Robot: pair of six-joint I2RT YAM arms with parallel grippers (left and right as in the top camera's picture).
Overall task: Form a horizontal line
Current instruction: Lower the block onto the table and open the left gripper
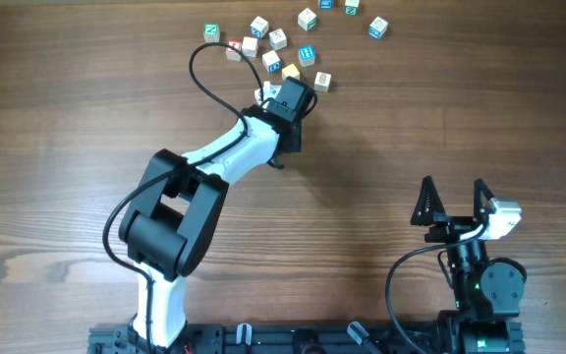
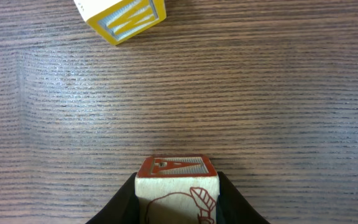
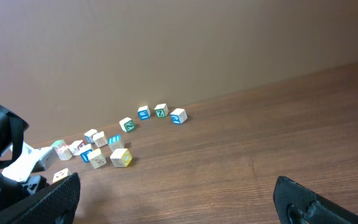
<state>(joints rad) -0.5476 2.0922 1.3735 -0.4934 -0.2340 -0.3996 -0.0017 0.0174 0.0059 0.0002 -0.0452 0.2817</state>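
So, nearest the front edge, by the right corner of the table (image 1: pixel 440 88), the right gripper (image 1: pixel 453 187) is seen with its jaws spread wide and nothing between them. Farther out, past mid-table, the left gripper (image 2: pixel 178 190) is clamped on a whitish cube (image 2: pixel 176 167) with a red A on its side. Just beyond that, a yellow W cube (image 2: pixel 122 17) is lying apart from it. The other cubes (image 1: pixel 277 38) are scattered loosely by the far edge, beyond and beside the left gripper. A tidy horizontal line can't really be picked out among them.

White left arm (image 1: pixel 226 147), black joints (image 1: pixel 170 231) and end effector (image 2: pixel 177 200) (looping black cable (image 1: pixel 198 77))
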